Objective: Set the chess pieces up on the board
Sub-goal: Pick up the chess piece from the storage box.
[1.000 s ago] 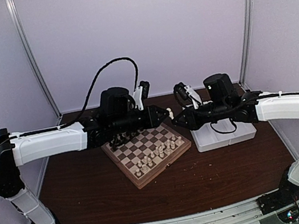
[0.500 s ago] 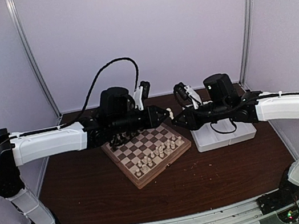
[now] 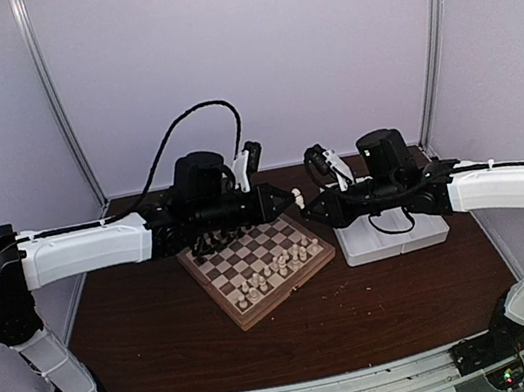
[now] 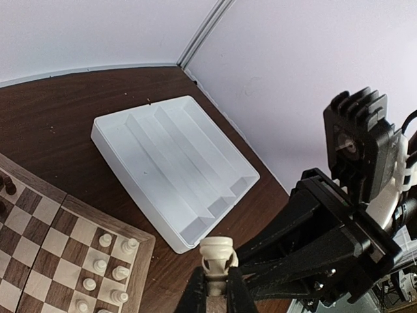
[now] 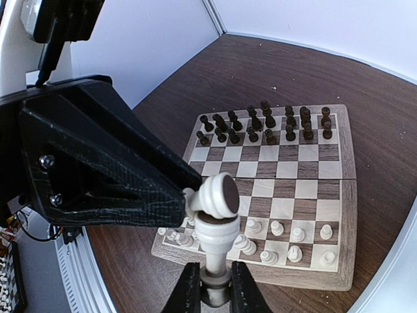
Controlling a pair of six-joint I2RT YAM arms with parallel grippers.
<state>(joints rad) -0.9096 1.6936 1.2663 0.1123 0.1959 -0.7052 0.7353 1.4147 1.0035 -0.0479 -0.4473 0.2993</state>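
Step in hand, as I read it: a hand-over in the air. Both arms reach inward and meet over the board's far right edge.

- left fingers (image 4: pixel 192 297): pressed in on the piece (image 5: pixel 215 208), pinching near its base.
- right fingers (image 5: pixel 186 290): pinching its upper stem, base pointing away from the wrist.
- To do well: only one pair should let go, and only once the other's pinch is sure. Open slowly and back straight off along the piece's axis so it does not twist or drop.

Around:
- counter (image 3: pixel 383 307): dark wood, carries everything.
- board (image 5: pixel 287 189): left of the meeting point, middle rows bare.
- tray (image 4: pixel 169 163): right of the board, nothing showing in its compartments.
- dark pieces (image 5: pixel 267 124): fill the far rows.
- cream pieces (image 5: pixel 287 231): crowd the near rows. These tight neighbours are the likely obstacle when setting down.
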